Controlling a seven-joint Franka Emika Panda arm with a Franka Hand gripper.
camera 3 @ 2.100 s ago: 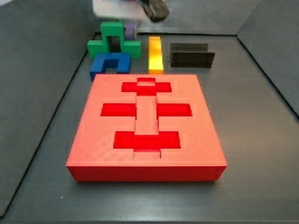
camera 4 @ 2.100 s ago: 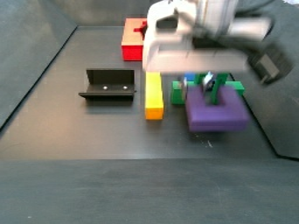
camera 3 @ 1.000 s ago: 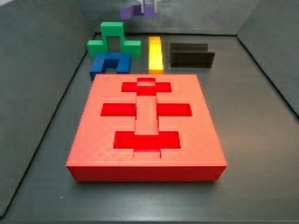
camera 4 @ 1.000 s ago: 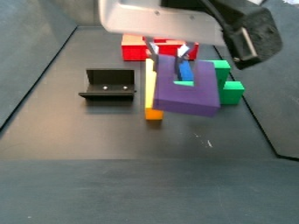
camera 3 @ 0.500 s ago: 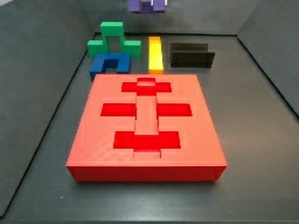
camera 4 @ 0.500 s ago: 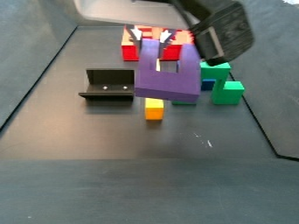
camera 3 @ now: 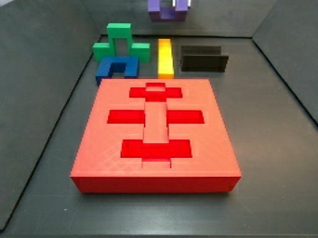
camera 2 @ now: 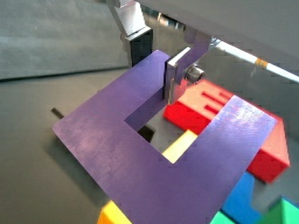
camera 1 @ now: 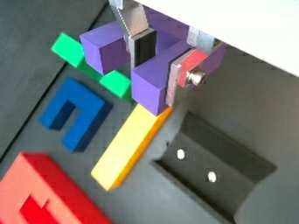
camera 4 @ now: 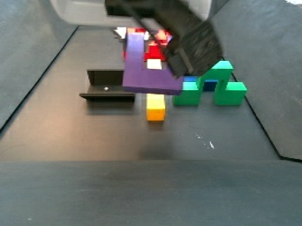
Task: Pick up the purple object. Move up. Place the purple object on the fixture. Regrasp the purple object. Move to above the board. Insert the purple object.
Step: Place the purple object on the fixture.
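Note:
My gripper (camera 1: 163, 54) is shut on the purple object (camera 1: 149, 86), one silver finger inside the U and the other on a prong's outer side. The block hangs high in the air, over the yellow bar (camera 1: 128, 150) and beside the fixture (camera 1: 222, 162). In a wrist view the purple object (camera 2: 117, 149) fills the foreground, with the gripper (camera 2: 158, 59) clamped on one prong. In a side view the purple object (camera 4: 147, 72) hangs under the dark hand, close to the fixture (camera 4: 109, 86). Only the purple object's (camera 3: 168, 7) lower part shows at the frame's top edge. The red board (camera 3: 155, 130) lies flat in front.
A green piece (camera 3: 121, 39), a blue U-shaped block (camera 3: 115, 67) and the yellow bar (camera 3: 165, 56) lie in a row behind the board, with the fixture (camera 3: 203, 59) at the end. Grey walls enclose the floor. The green piece (camera 4: 218, 81) sits beside the hand.
The gripper has risen with the purple object off the floor by the green piece and carried it sideways over the yellow bar, toward the fixture. The block has turned in the hand's grip.

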